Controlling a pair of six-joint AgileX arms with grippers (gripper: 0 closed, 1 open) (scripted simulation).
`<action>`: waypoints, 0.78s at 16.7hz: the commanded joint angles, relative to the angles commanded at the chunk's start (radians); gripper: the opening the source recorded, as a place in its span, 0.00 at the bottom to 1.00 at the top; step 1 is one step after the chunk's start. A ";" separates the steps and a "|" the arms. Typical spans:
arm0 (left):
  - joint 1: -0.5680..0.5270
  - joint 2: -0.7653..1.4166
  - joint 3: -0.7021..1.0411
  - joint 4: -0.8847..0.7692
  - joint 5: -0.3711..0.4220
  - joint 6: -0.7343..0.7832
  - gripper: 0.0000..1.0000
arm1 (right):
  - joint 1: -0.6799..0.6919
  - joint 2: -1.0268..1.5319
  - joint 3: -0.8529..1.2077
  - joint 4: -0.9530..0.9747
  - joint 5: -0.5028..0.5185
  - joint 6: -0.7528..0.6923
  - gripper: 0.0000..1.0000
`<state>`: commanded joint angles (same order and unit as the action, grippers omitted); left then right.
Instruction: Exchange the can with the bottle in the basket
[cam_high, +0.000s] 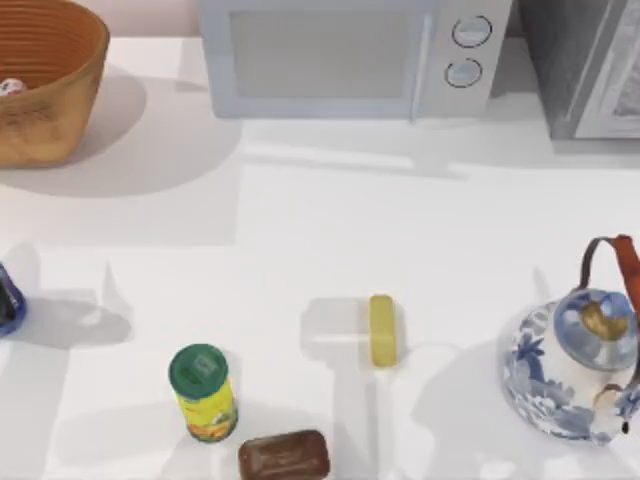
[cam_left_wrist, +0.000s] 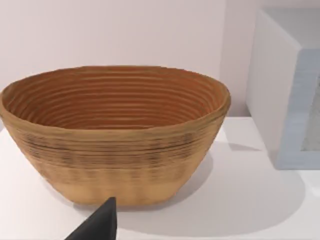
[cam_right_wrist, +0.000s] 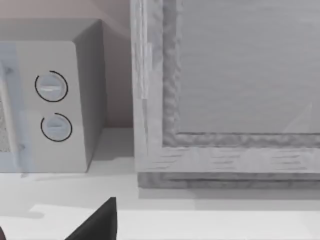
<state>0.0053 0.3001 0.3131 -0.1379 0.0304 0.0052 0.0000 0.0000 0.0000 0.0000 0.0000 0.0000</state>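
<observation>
Basket: stood at the surface's far left corner, directly ahead of the left hand; bottle lay inside. Can: upright at the left edge. Left hand: finger state cannot be told. Right hand: faced the microwave; state likewise untold.

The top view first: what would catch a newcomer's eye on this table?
Probably the big woven basket at the far left corner, with a bit of the white bottle peeking inside it. Next, the blue-and-white teapot at the right edge, and the yellow container with a green lid near the front, beside a brown bar. The deep-blue can is barely visible at the left edge.
</observation>
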 joint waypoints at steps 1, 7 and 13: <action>0.003 0.073 0.072 -0.034 0.005 0.003 1.00 | 0.000 0.000 0.000 0.000 0.000 0.000 1.00; 0.035 0.614 0.590 -0.287 0.029 0.033 1.00 | 0.000 0.000 0.000 0.000 0.000 0.000 1.00; 0.082 1.238 1.178 -0.574 0.048 0.069 1.00 | 0.000 0.000 0.000 0.000 0.000 0.000 1.00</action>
<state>0.0870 1.5377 1.4913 -0.7122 0.0784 0.0738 0.0000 0.0000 0.0000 0.0000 0.0000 0.0000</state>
